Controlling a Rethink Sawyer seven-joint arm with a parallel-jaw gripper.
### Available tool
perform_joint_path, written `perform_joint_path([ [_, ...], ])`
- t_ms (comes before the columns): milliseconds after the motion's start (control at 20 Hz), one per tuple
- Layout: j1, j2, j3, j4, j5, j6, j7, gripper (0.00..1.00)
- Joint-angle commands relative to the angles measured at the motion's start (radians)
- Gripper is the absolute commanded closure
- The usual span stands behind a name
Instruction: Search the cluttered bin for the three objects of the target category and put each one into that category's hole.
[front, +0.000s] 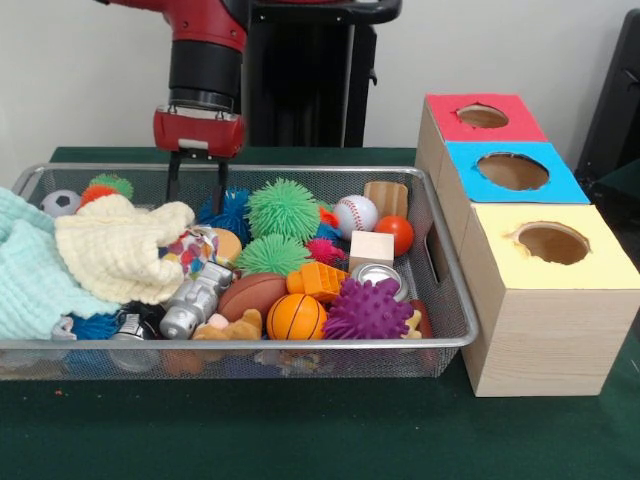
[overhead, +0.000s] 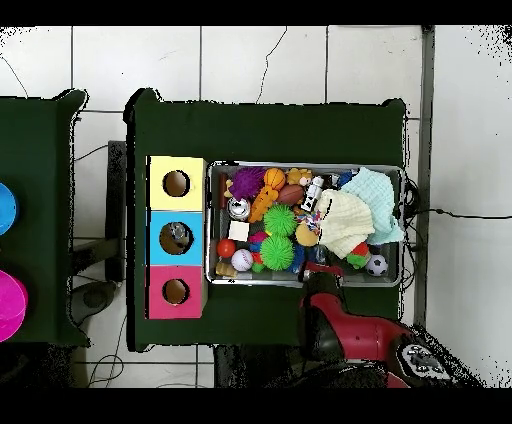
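The wire mesh bin (front: 250, 343) sits on the green table, full of toys and cloths; it also shows in the overhead view (overhead: 210, 225). A thin plastic wrapper with coloured dots shows in both views, beside the cream cloth. My gripper (front: 198, 190) hangs over the bin's far side, just behind the cream cloth (front: 120, 245). Its two dark fingers (front: 174, 178) stand apart with nothing between them. In the overhead view the gripper (overhead: 320, 272) is at the bin's bottom rim.
Three wooden boxes with holes stand beside the bin: red top (front: 482, 118), blue top (front: 512, 172), yellow top (front: 552, 243). A mint cloth (front: 30, 270) drapes over the bin's left end. Green spiky balls (front: 283, 208), a purple spiky ball (front: 367, 310) and a silver can (front: 378, 275) fill the middle.
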Motion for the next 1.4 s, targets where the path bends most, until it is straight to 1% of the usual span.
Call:
perform_joint_path([
  [50, -0.011, 0.028, -0.006, -0.119, 0.041, 0.017, 0.085, 0.0],
  [200, -0.001, 0.027, -0.016, -0.119, 0.046, 0.023, 0.084, 0.0],
  [300, -0.002, 0.05, -0.01, -0.133, 0.046, 0.01, 0.086, 0.0],
  [350, -0.01, 0.065, 0.0, -0.145, 0.039, -0.011, 0.088, 0.0],
  [500, -0.028, 0.094, 0.037, -0.162, 0.015, -0.021, 0.106, 0.0],
  [850, -0.043, 0.145, 0.071, -0.193, 0.005, -0.057, 0.124, 0.0],
  [1150, -0.065, 0.141, 0.102, -0.197, -0.037, -0.064, 0.134, 0.0],
  [1300, -0.076, 0.141, 0.107, -0.2, -0.051, -0.075, 0.128, 0.0],
  [1350, -0.065, 0.146, 0.09, -0.205, -0.04, -0.091, 0.11, 0.0],
  [1400, -0.075, 0.143, 0.104, -0.209, -0.062, -0.08, 0.114, 1.0],
])
